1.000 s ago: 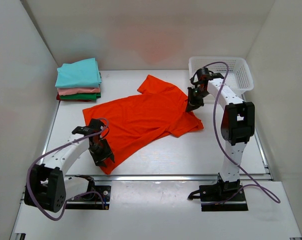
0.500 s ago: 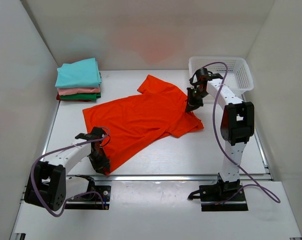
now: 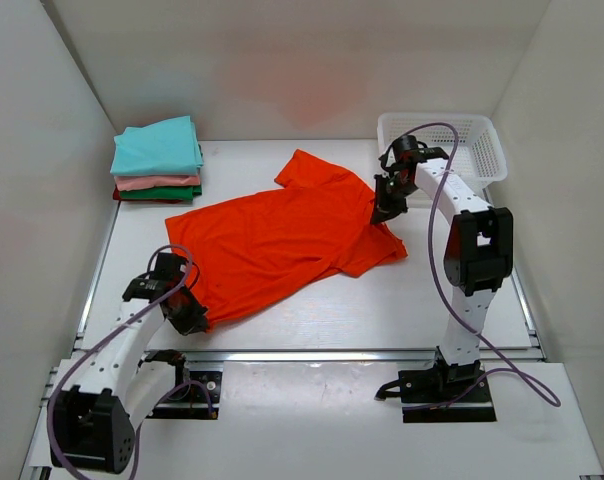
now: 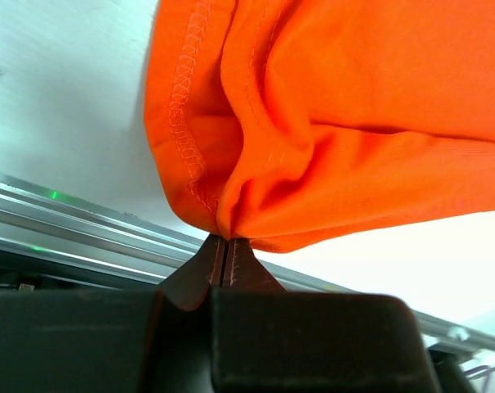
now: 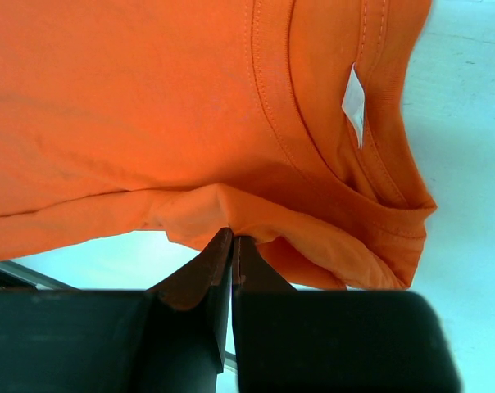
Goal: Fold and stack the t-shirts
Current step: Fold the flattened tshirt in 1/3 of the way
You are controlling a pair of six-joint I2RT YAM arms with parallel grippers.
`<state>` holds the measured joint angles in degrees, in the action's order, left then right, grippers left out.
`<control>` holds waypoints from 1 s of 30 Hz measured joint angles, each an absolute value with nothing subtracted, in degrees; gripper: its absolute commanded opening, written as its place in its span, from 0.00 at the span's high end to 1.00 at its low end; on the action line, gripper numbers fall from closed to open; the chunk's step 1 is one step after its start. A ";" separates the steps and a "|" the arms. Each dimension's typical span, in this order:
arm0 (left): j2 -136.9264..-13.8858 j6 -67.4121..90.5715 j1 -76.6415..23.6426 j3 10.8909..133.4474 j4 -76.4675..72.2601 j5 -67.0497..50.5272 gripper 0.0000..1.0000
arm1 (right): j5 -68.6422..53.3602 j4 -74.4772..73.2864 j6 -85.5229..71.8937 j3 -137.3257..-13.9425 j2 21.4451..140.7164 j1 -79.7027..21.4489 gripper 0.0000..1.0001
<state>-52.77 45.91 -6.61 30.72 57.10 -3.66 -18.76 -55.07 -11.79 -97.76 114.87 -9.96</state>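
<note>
Cloth grip was your weak point here: nearest the bases, your left gripper point(image 4: 223, 243) had its fingers pressed together on only a small bunched tuck at the hem corner of the orange t-shirt point(image 3: 282, 238), close to the front edge of the table point(image 3: 402, 300). A sharp pull could have slipped that tuck free or dragged the hem off the edge. The shirt lay spread but skewed across the middle of the table, and lifting both ends unevenly would likely have carried that skew into the fold. Farther back, your right gripper point(image 5: 232, 237) was pinching a fold of fabric beside the collar, near the white basket point(image 3: 482, 150), where a wide swing might have snagged the rim. At the far left corner the folded stack point(image 3: 157, 165) sat only slightly apart, and a careless drop onto it could have mussed it.
</note>
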 measured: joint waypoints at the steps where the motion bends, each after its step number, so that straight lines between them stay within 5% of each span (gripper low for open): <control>1: -51.53 46.26 -6.00 30.87 57.49 -3.64 1.00 | -18.79 -55.05 -11.77 -97.76 114.45 -9.85 1.00; 30: -64.12 49.15 4.25 36.84 51.72 1.08 0.94 | -21.80 -56.10 -11.79 -100.03 114.89 -6.24 1.00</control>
<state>-64.12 49.15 4.25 36.84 51.72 1.08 -21.80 -56.10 -11.79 -100.03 114.89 -6.24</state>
